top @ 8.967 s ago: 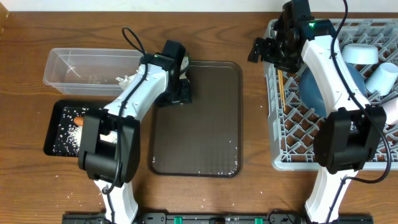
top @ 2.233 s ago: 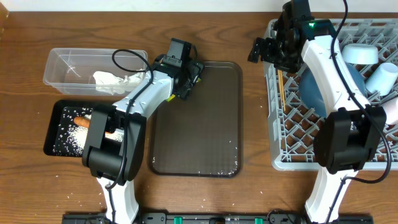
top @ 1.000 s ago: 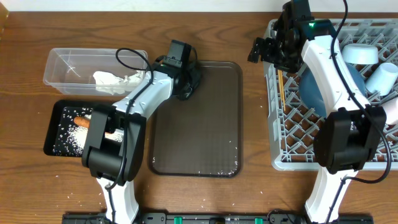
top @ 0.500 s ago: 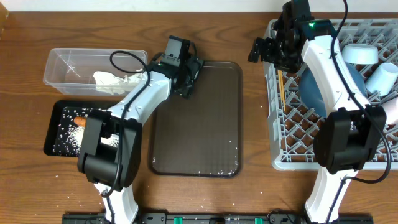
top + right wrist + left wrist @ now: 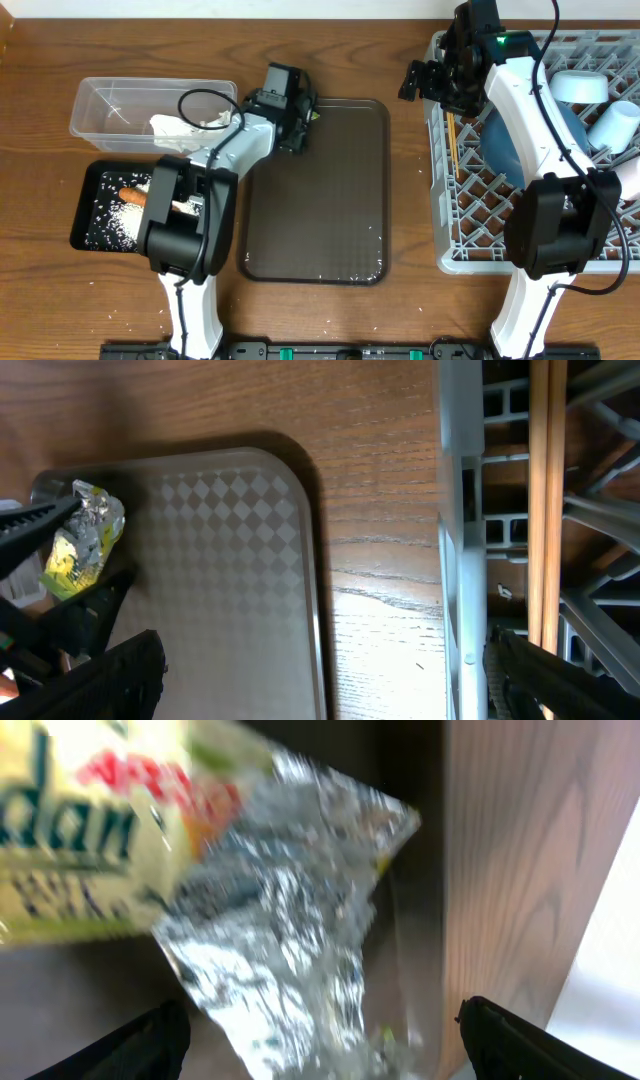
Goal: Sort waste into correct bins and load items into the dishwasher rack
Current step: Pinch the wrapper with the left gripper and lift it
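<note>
Your left hand (image 5: 322, 1035) is open: in its wrist view the two dark fingertips sit wide apart in the lower corners. The crinkled silver-yellow-green wrapper (image 5: 290, 920) lies between and ahead of them, blurred and filling the upper left of that frame. The right wrist view shows the same wrapper at its left edge, on the upper left corner of the brown tray (image 5: 330, 220), with a finger on either side of it. Whether either finger touches the foil, you cannot tell.

Left of that hand in the overhead view, the clear tub (image 5: 100, 105) holds the crumpled white tissue (image 5: 180, 128). Just below the tub, the black tray (image 5: 76, 225) carries the carrot piece (image 5: 130, 195) and a heap of rice grains (image 5: 115, 220). A few more grains lie along the brown tray's lower edge.

Your right hand (image 5: 325, 665) is open too and holds nothing. It hangs over the bare bench between the brown tray and the left wall of the dishwasher rack (image 5: 445, 200), at upper right. In the rack, the chopsticks (image 5: 545, 490) lie along that wall, with the dark blue bowl (image 5: 500, 150), the light blue bowl (image 5: 580, 85) and the white cup (image 5: 615, 125) further right.
</note>
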Motion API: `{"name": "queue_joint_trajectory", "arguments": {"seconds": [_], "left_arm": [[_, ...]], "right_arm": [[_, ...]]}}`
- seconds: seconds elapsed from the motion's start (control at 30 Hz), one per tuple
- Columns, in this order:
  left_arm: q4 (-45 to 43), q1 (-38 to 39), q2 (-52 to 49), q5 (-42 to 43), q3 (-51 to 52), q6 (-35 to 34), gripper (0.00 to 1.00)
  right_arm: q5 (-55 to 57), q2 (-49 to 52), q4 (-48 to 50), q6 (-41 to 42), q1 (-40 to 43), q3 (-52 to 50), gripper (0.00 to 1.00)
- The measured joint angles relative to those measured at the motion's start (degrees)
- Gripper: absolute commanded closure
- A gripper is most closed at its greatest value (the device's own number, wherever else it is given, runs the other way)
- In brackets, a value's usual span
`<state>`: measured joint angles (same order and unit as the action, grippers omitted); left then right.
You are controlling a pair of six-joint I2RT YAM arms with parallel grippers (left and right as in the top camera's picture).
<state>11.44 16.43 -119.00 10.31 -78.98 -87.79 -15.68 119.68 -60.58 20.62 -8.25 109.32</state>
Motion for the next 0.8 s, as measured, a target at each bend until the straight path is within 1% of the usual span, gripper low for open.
{"name": "queue_joint_trajectory", "arguments": {"seconds": [0.03,0.1,0.13,0.17,0.27,0.33,0.4,0.43,0.6,0.8], "left_arm": [[0.0,-0.3,0.0,0.0,0.0,-0.3,0.16],[0.0,-1.0,0.0,-0.1,0.0,-0.8,0.31],[0.0,-1.2,0.0,-0.2,0.0,-0.9,0.45],[0.0,-1.3,0.0,-0.3,0.0,-1.1,0.55],[0.0,-1.5,0.0,0.0,0.0,-1.0,0.76],[0.0,-1.5,0.0,1.0,0.0,-0.5,0.85],[0.0,-1.5,0.0,2.0,0.0,-0.5,0.92],[0.0,-1.5,0.0,2.8,0.0,-0.6,0.94],[-0.1,-1.5,0.0,6.6,0.0,-0.1,0.94],[-2.6,-1.4,0.0,13.6,0.0,2.8,0.94]], "right_arm": [[0.0,0.0,0.0,0.0,0.0,0.0,0.01],[0.0,0.0,0.0,0.0,0.0,0.0,0.01],[0.0,0.0,0.0,0.0,0.0,0.0,0.01],[0.0,0.0,0.0,0.0,0.0,0.0,0.01],[0.0,0.0,0.0,0.0,0.0,0.0,0.01],[0.0,0.0,0.0,0.0,0.0,0.0,0.01],[0.0,0.0,0.0,0.0,0.0,0.0,0.01],[0.0,0.0,0.0,0.0,0.0,0.0,0.01],[0.0,0.0,0.0,0.0,0.0,0.0,0.01],[0.0,0.0,0.0,0.0,0.0,0.0,0.01]]}}
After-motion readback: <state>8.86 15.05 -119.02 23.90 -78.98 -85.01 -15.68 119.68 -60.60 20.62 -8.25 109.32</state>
